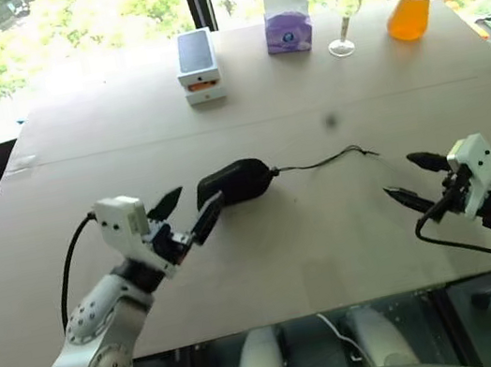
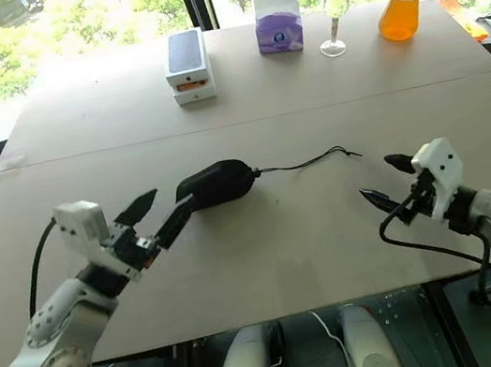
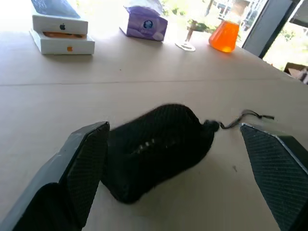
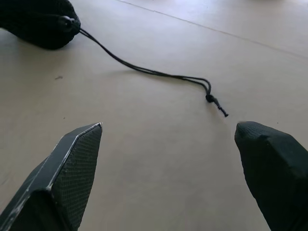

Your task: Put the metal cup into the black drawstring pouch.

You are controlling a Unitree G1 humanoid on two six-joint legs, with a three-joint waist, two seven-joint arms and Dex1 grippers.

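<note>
Black drawstring pouch (image 1: 231,184) lies closed on the table (image 1: 334,253); left gripper (image 1: 189,214) spread just beside it, right gripper (image 1: 408,179) spread, well apart.

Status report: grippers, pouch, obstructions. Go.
Left gripper open, right gripper open, both empty. Black drawstring pouch bulging, mouth cinched, cord trailing toward right gripper. Nothing blocking.

Black drawstring pouch (image 1: 231,184) cinched, contents hidden; its near end behind left end effector (image 1: 189,214).
</note>
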